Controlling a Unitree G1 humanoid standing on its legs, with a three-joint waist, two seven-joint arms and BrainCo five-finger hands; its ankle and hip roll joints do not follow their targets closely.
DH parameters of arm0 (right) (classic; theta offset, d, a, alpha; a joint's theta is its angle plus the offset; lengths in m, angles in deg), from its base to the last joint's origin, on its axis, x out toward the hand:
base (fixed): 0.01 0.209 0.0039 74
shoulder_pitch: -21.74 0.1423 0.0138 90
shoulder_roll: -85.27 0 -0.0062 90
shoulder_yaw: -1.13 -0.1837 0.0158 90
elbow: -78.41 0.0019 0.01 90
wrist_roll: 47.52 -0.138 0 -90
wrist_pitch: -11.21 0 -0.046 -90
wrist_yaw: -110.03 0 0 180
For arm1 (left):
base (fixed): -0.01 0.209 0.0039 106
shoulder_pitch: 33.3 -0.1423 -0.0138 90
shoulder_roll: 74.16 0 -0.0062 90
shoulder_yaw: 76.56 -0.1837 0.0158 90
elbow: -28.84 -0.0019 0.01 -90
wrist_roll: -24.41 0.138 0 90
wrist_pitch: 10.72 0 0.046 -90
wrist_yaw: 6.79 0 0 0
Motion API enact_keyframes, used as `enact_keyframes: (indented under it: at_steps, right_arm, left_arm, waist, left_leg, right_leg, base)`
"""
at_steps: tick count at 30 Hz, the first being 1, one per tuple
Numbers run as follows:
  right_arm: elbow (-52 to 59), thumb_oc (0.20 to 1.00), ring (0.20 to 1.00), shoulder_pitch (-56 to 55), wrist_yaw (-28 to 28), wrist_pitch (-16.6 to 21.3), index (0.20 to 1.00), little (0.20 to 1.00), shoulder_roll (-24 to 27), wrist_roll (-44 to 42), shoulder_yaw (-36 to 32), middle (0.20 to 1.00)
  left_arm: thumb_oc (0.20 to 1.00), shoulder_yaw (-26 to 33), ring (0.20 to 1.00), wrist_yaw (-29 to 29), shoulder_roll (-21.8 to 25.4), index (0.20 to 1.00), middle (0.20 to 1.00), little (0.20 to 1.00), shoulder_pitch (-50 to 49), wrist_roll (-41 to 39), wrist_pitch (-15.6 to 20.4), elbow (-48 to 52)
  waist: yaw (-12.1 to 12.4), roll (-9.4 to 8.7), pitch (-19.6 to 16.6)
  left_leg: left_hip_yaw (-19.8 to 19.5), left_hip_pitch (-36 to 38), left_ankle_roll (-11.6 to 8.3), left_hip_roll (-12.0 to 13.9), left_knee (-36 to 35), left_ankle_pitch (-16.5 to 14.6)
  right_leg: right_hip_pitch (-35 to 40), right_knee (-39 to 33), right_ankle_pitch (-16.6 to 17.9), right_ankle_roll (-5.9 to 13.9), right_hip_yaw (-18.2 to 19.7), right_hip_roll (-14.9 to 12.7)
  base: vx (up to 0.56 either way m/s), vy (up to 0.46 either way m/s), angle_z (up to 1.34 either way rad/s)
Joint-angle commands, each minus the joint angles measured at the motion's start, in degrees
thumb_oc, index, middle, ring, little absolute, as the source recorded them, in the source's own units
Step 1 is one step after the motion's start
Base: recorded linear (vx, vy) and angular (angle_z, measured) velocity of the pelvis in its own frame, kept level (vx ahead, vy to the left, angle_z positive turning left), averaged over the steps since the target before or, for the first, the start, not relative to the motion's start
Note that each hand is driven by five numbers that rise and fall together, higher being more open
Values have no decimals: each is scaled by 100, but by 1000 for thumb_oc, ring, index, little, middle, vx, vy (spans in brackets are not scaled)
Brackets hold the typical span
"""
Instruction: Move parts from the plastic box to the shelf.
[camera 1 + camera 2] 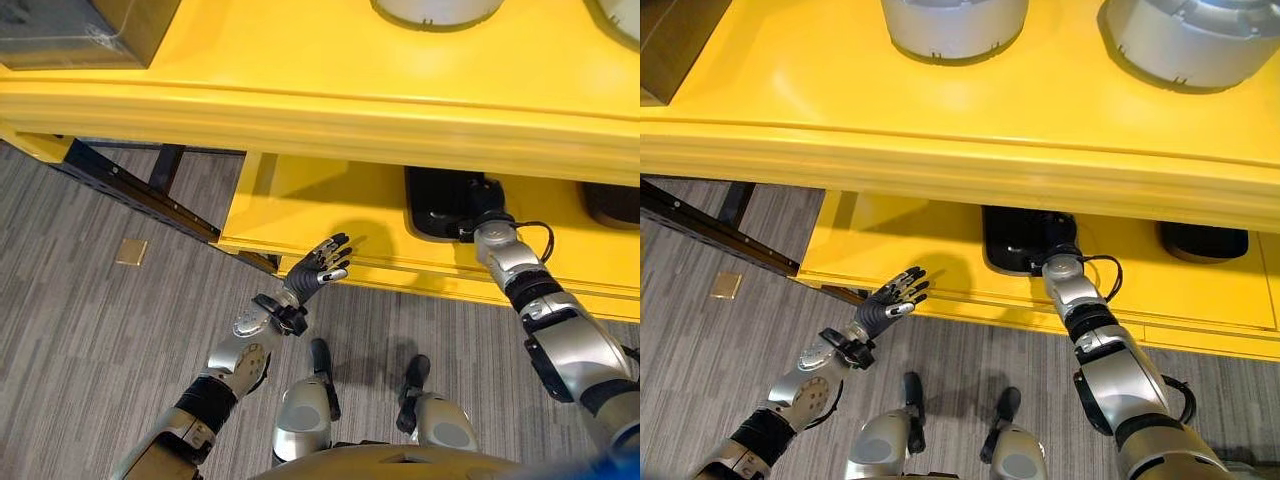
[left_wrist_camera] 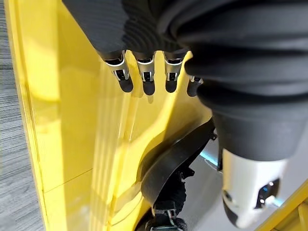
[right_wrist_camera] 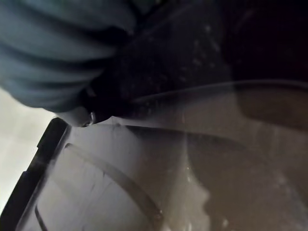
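Right eye view: the right hand (image 1: 1052, 262) is seen reaching under the yellow shelf (image 1: 940, 140) into a black plastic box (image 1: 1012, 240) that sits on the shelf's lower level, below the front lip. Whether its fingers are spread or closed cannot be told, since they are hidden inside the box (the right wrist view gives only dark, blurred surfaces and the box's rim (image 3: 29, 173)). No part is made out in the box.

The left hand (image 1: 318, 268) is held in the air just in front of the lower level's edge, fingers (image 2: 144, 79) straight and spread, nothing in them.

Two round silver-grey parts (image 1: 952, 25) stand on top of the shelf. Judged by these, the parts are probably rigid metal, fairly heavy and smooth, so slipping is likely; a firm hold across the rim or side wall would be advised.
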Motion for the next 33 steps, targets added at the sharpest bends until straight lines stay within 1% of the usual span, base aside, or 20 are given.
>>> enact_keyframes:
  at_steps: [1,3,4,6,7,8,13,19,22,26,29,33]
  right_arm:
    - [-532,200,200,139,-81,-106,200,200,245,-270,-36,200]
    - [-657,200,200,184,-78,-110,200,200,301,-224,-54,200]
    - [-683,200,200,206,-86,-135,200,200,326,-239,-49,200]
    - [-744,200,200,254,-90,-181,200,200,374,-275,-34,200]
    - [-784,200,200,305,-130,-263,200,200,409,-352,-43,200]
    - [-790,200,200,301,-134,-270,200,200,410,-362,-42,200]
    - [-937,200,200,481,-197,-386,200,200,498,-309,23,200]
    - [-1013,200,200,767,-157,-463,200,200,634,-264,132,200]
    - [-1020,200,200,882,-163,-517,200,200,755,-263,182,200]
    - [-1035,200,200,972,-139,-547,200,200,792,-364,207,200]
    - [-1069,200,200,1125,-167,-557,200,200,844,-351,252,200]
    - [-1091,200,200,1284,-173,-610,200,200,895,-311,343,200]
  left_arm:
    - [1000,-221,1000,92,-23,1000,1000,1000,244,-175,261,206]
    - [1000,-250,1000,101,-4,1000,1000,1000,265,-189,251,217]
    - [1000,-255,1000,84,3,1000,1000,1000,258,-182,259,204]
    - [1000,-279,1000,85,9,1000,1000,1000,249,-210,278,202]
    - [1000,-291,1000,99,13,1000,1000,1000,261,-208,283,209]
    - [1000,-296,1000,100,12,1000,1000,1000,257,-208,285,206]
    - [1000,-350,1000,139,22,1000,1000,1000,345,-250,336,221]
    - [1000,-426,1000,152,0,1000,1000,1000,502,-250,386,231]
    - [1000,-430,1000,179,14,1000,1000,1000,559,-307,341,310]
    - [1000,-468,1000,207,43,1000,1000,1000,646,-272,259,359]
    - [1000,-538,1000,190,46,1000,1000,1000,734,-210,309,358]
    - [1000,-582,1000,308,47,1000,1000,1000,842,-287,370,402]
  waist:
    - [204,4,71]
    - [215,12,112]
    - [218,9,108]
    - [223,15,129]
    - [227,23,162]
    - [225,19,153]
    - [237,45,271]
    - [242,60,425]
    - [233,68,523]
    - [231,71,594]
    - [217,86,677]
    - [193,110,752]
  left_leg:
    - [10,-40,-165,325,338,62]
    - [13,-46,-160,311,351,51]
    - [-40,5,-213,296,351,-36]
    - [-37,-9,-221,292,359,-35]
    - [21,-72,-168,306,357,54]
    - [-35,-22,-223,291,363,-38]
    - [-29,-132,-222,259,403,-55]
    - [-5,-257,-216,237,436,-52]
    - [31,-363,-221,244,507,-52]
    - [61,-449,-224,247,558,-60]
    - [91,-524,-227,246,614,-71]
    - [100,-604,-214,221,678,-86]
  right_leg:
    - [-330,895,-274,153,-58,-355]
    - [-344,919,-285,159,-57,-364]
    - [-313,953,-372,225,-5,-372]
    - [-327,953,-371,229,3,-369]
    - [-386,928,-275,173,-42,-363]
    - [-347,958,-369,235,13,-369]
    - [-478,1021,-384,249,38,-371]
    - [-666,1077,-334,289,79,-402]
    - [-804,1164,-317,317,104,-439]
    - [-892,1188,-293,346,107,-467]
    - [-984,1239,-290,353,119,-481]
    - [-1100,1335,-304,353,156,-490]
  base:
    - [0,0,0]
    - [-1,-5,0]
    - [36,-8,0]
    - [-25,-9,3]
    - [0,0,0]
    - [0,0,0]
    - [-65,-8,-4]
    - [-92,-14,-5]
    - [-100,-17,1]
    - [-70,-22,0]
    - [-74,-9,0]
    - [-53,4,-4]
